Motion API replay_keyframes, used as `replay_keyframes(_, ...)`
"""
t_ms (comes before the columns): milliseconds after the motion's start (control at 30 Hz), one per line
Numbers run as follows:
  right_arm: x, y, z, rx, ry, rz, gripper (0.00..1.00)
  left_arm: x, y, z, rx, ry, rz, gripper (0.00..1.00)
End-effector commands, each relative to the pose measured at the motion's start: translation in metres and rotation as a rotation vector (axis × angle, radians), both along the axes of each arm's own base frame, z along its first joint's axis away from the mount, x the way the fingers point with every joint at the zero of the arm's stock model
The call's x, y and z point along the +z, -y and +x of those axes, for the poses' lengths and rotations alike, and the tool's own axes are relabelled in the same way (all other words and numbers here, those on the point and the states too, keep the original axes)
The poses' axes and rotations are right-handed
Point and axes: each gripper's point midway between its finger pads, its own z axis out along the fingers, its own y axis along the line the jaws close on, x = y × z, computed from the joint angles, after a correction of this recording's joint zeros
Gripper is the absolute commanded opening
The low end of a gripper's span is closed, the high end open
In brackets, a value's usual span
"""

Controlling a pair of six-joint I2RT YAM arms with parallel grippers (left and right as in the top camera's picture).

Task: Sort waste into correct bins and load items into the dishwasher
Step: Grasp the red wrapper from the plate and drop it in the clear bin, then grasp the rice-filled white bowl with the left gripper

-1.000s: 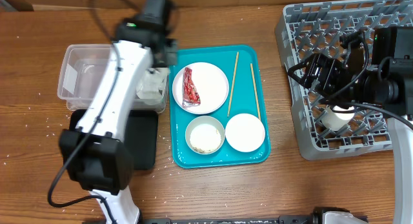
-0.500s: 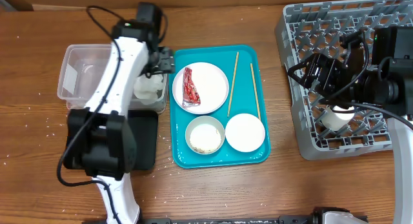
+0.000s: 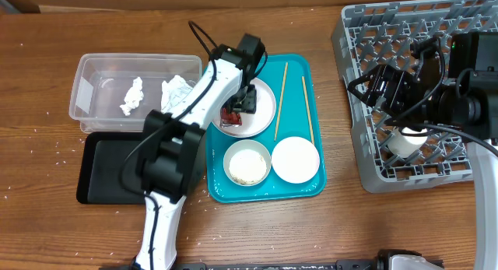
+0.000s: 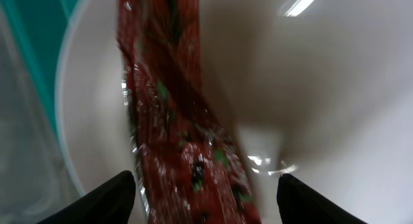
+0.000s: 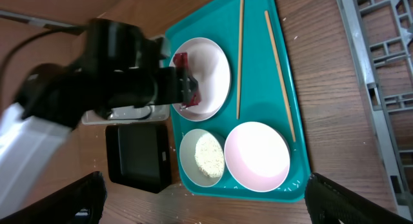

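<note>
Just left of centre in the overhead view, the left gripper (image 3: 245,100) hangs low over the white plate (image 3: 265,95) on the teal tray (image 3: 296,68). Its jaws are spread, with the red wrapper (image 4: 187,153) between them, not yet pinched. Waste sorting is in hand: next it should close on the wrapper and carry it left to a bin, likely the clear tub, since tissue wads (image 3: 134,95) are already in it (image 3: 97,71).

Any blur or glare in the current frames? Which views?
Left wrist: red wrapper soft and smeared, glare streak on the white plate. Right wrist: left arm motion-blurred, teal tray crisp. Overhead: sharp, evenly lit.
</note>
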Motion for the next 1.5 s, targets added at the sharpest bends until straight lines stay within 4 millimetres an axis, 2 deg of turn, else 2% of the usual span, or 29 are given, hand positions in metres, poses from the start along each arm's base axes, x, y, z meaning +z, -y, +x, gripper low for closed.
replay_keyframes(0, 0.003, -0.001, 0.001, 0.006, 0.014, -0.007, 1.00, -0.026, -0.005, -0.008, 0.053, -0.060, 0.019, 0.63)
replay_keyframes(33, 0.003, -0.001, 0.001, 0.005, 0.013, -0.007, 1.00, -0.028, -0.003, -0.009, 0.053, -0.069, 0.007, 0.57)
replay_keyframes(67, 0.003, -0.001, 0.001, 0.006, 0.014, -0.007, 1.00, -0.028, 0.001, -0.010, 0.052, -0.075, -0.013, 0.46)
replay_keyframes(100, 0.003, -0.001, 0.001, 0.006, 0.013, -0.006, 1.00, -0.024, 0.009, -0.010, 0.051, -0.083, -0.061, 0.10)
replay_keyframes(133, 0.003, -0.001, 0.001, 0.006, 0.014, -0.007, 1.00, -0.019, 0.012, -0.009, 0.051, -0.082, -0.081, 0.04)
replay_keyframes(200, 0.003, -0.001, 0.001, 0.006, 0.014, -0.007, 1.00, 0.001, 0.017, -0.004, 0.050, -0.059, -0.114, 0.04)
replay_keyframes(233, 0.003, -0.001, 0.001, 0.006, 0.014, -0.007, 1.00, 0.030, 0.018, 0.002, 0.052, -0.016, -0.137, 0.04)
replay_keyframes(267, 0.003, -0.001, 0.001, 0.006, 0.014, -0.007, 1.00, 0.048, 0.016, 0.005, 0.056, 0.011, -0.144, 0.04)
replay_keyframes(300, 0.002, -0.001, 0.001, 0.006, 0.013, -0.007, 1.00, 0.078, 0.009, 0.009, 0.068, 0.060, -0.153, 0.04)
replay_keyframes(400, 0.003, -0.001, 0.001, 0.006, 0.013, -0.006, 1.00, 0.121, -0.018, 0.013, 0.119, 0.149, -0.126, 0.04)
replay_keyframes(467, 0.003, -0.001, 0.001, 0.006, 0.013, -0.006, 1.00, 0.137, -0.047, 0.014, 0.181, 0.191, -0.069, 0.04)
replay_keyframes(533, 0.003, -0.001, 0.001, 0.006, 0.013, -0.007, 1.00, 0.142, -0.074, 0.013, 0.237, 0.199, -0.016, 0.04)
replay_keyframes(633, 0.003, -0.001, 0.001, 0.006, 0.013, -0.006, 1.00, 0.129, -0.111, 0.012, 0.311, 0.158, 0.024, 0.04)
replay_keyframes(667, 0.003, -0.001, 0.001, 0.006, 0.013, -0.006, 1.00, 0.122, -0.119, 0.012, 0.330, 0.144, 0.030, 0.06)
replay_keyframes(700, 0.003, -0.001, 0.001, 0.006, 0.013, -0.006, 1.00, 0.114, -0.128, 0.013, 0.350, 0.132, 0.036, 0.21)
replay_keyframes(733, 0.003, -0.001, 0.001, 0.006, 0.013, -0.006, 1.00, 0.105, -0.137, 0.014, 0.370, 0.119, 0.040, 0.46)
replay_keyframes(767, 0.002, -0.001, 0.001, 0.006, 0.013, -0.006, 1.00, 0.097, -0.143, 0.015, 0.386, 0.104, 0.039, 0.81)
replay_keyframes(800, 0.002, -0.001, 0.001, 0.006, 0.013, -0.006, 1.00, 0.090, -0.148, 0.015, 0.401, 0.087, 0.022, 0.93)
replay_keyframes(867, 0.003, -0.001, 0.001, 0.006, 0.013, -0.006, 1.00, 0.085, -0.148, 0.015, 0.380, 0.057, -0.027, 0.99)
replay_keyframes(900, 0.003, -0.001, 0.001, 0.006, 0.014, -0.007, 1.00, 0.085, -0.149, 0.015, 0.369, 0.053, -0.038, 0.99)
replay_keyframes(967, 0.003, -0.001, 0.001, 0.006, 0.014, -0.007, 1.00, 0.100, -0.153, 0.015, 0.359, 0.074, -0.045, 0.96)
replay_keyframes(1067, 0.002, 0.000, 0.002, 0.002, 0.014, -0.013, 1.00, 0.133, -0.138, 0.018, 0.287, 0.131, -0.115, 0.93)
replay_keyframes(1133, -0.001, 0.006, 0.003, -0.019, 0.012, -0.048, 1.00, 0.166, -0.112, 0.013, 0.195, 0.183, -0.210, 0.90)
replay_keyframes(1167, -0.002, 0.009, 0.004, -0.029, 0.011, -0.065, 1.00, 0.175, -0.104, 0.011, 0.167, 0.199, -0.230, 0.90)
replay_keyframes(1200, -0.005, 0.015, 0.005, -0.049, 0.009, -0.096, 1.00, 0.188, -0.092, 0.003, 0.132, 0.216, -0.250, 0.89)
replay_keyframes(1267, -0.009, 0.025, 0.007, -0.085, 0.005, -0.150, 1.00, 0.202, -0.074, -0.012, 0.086, 0.219, -0.259, 0.88)
replay_keyframes(1300, -0.011, 0.032, 0.008, -0.106, 0.003, -0.186, 1.00, 0.210, -0.056, -0.029, 0.038, 0.201, -0.262, 0.86)
replay_keyframes(1400, -0.011, 0.033, 0.008, -0.109, 0.004, -0.192, 1.00, 0.208, -0.025, -0.055, -0.008, 0.140, -0.262, 0.77)
replay_keyframes(1467, -0.011, 0.033, 0.008, -0.109, 0.004, -0.191, 1.00, 0.199, -0.007, -0.068, -0.024, 0.098, -0.240, 0.75)
